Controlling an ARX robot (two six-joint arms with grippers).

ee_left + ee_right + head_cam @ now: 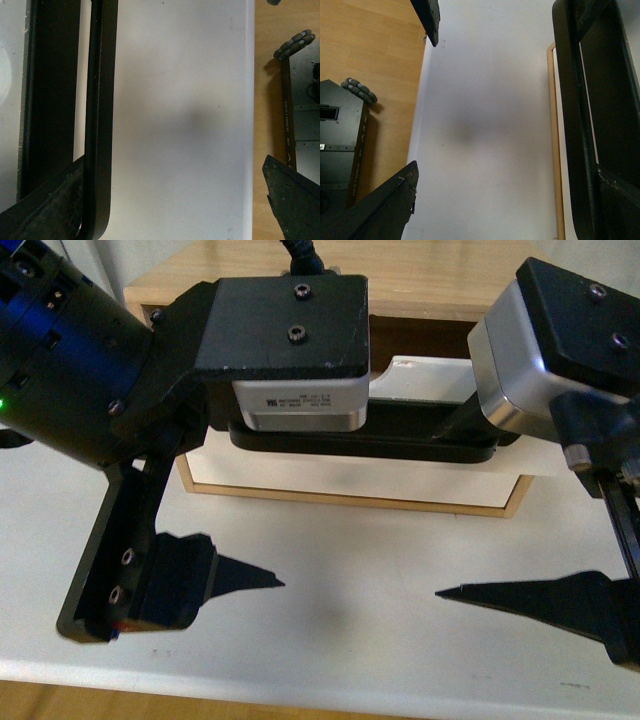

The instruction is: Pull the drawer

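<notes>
White-fronted drawer (350, 480), black bar handle (420, 445), white table (350, 635)

Matt white drawer (350, 480), smooth black handle (420, 445)

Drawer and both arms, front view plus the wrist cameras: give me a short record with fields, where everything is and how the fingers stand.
Drawer: white front, seems pulled partly out of the wooden cabinet
Handle: long black bar across the front
Left fingers: spread open, one hooked behind the handle, the other over the table
Right fingers: spread open, one behind the handle's other end, one over the table
Grasp: neither pair is closed on the handle
</notes>
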